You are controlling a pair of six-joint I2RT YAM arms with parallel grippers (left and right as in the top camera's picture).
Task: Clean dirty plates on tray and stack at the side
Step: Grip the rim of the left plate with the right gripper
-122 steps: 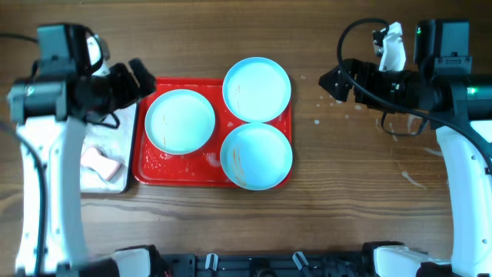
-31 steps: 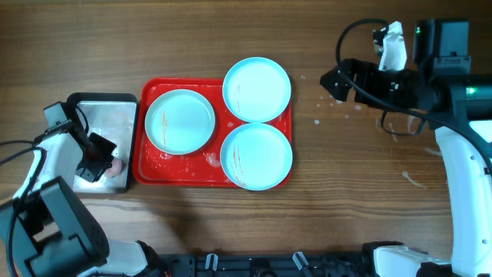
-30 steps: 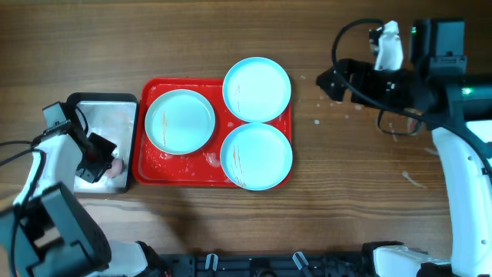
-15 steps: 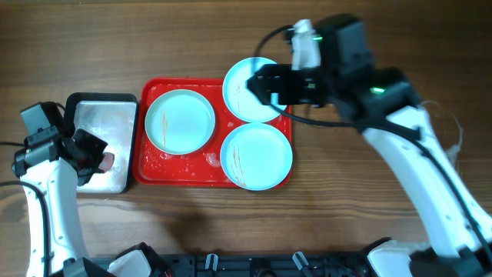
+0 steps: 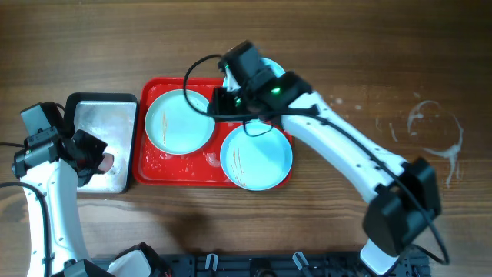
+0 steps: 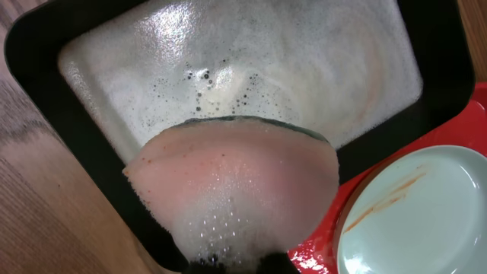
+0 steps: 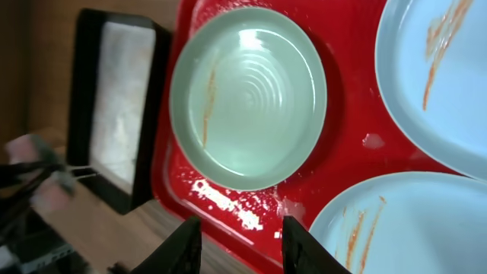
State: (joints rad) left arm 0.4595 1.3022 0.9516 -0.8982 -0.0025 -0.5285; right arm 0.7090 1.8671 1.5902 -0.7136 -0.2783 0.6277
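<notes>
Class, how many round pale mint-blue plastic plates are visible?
3 plates on the glossy red rectangular plastic tray: one left, one front right, one back right, partly covered.

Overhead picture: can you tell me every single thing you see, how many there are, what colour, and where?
plates: three, pale mint-blue with reddish smears, on the tray; one is partly hidden under the right arm
tray: one, glossy red, middle of the table
pan: one, silvery with a black rim, just left of the tray, foamy inside
sponge: one, pink and soapy, held above the pan
table: one, brown wood, under everything
left arm: one, white and black, at the left edge; its jaws are shut on the sponge
right arm: one, white and black, reaching from the lower right across the tray; its jaws are open above the tray, holding nothing
</notes>
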